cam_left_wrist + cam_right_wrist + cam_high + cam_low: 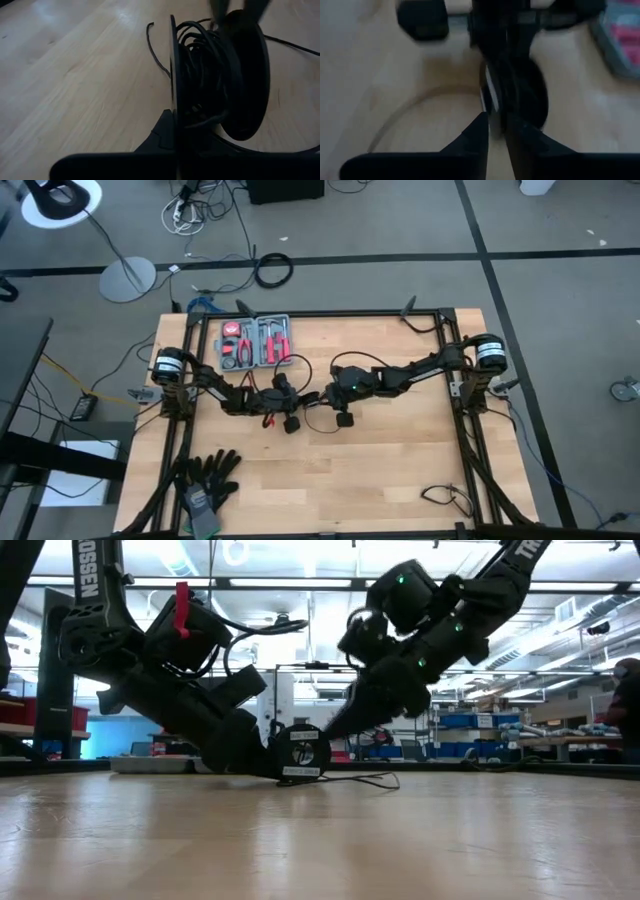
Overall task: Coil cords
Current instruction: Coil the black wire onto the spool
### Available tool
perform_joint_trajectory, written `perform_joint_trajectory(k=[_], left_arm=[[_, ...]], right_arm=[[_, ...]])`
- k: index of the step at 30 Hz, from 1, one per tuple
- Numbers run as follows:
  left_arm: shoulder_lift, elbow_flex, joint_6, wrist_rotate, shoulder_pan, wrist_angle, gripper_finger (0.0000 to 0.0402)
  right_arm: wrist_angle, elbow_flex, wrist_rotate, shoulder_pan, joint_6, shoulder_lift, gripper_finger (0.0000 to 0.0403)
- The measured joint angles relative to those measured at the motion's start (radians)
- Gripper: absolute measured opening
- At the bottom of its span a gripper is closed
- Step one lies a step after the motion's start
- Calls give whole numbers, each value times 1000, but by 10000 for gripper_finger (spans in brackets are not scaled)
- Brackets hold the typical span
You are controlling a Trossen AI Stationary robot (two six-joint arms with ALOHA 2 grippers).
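The cord is a thin black wire wound on a round black two-disc spool (215,75). The spool stands on its edge on the table (300,753), mid-table in the high view (291,423). A loose stretch of wire (372,780) lies on the wood beside it. My left gripper (175,145) reaches in from the left and is shut on the spool. My right gripper (497,132) comes slanting down from the right. Its fingers stand a narrow gap apart right at the spool (517,95). The blur hides whether they touch the spool or the wire. My left gripper pinches the rim of the spool's thin near disc (173,107) between its two fingers. They come from the table's left, slanting down. The spool stands upright with its lower edge (300,776) on the table, and the wound wire sits between the discs.
A grey case of red-handled tools (256,342) lies at the far side behind the grippers. Black gloves (207,478) lie at the near left corner. A pair of glasses lies near the right front. The wood in front of the spool is bare.
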Motion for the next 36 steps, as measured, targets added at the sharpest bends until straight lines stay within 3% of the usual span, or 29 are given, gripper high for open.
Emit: perform_joint_trajectory(k=[12, 21, 32, 36], left_arm=[[1, -2, 2, 3, 0, 25, 0], [2, -3, -31, -1, 0, 25, 0], [2, 2, -58, 3, 0, 44, 0], [2, 1, -58, 2, 0, 45, 0]], right_arm=[[35, -1, -67, -3, 1, 17, 5], [96, -1, -79, -2, 10, 47, 9], [66, -3, -19, -2, 43, 52, 38], [68, -3, -11, -2, 44, 52, 20]])
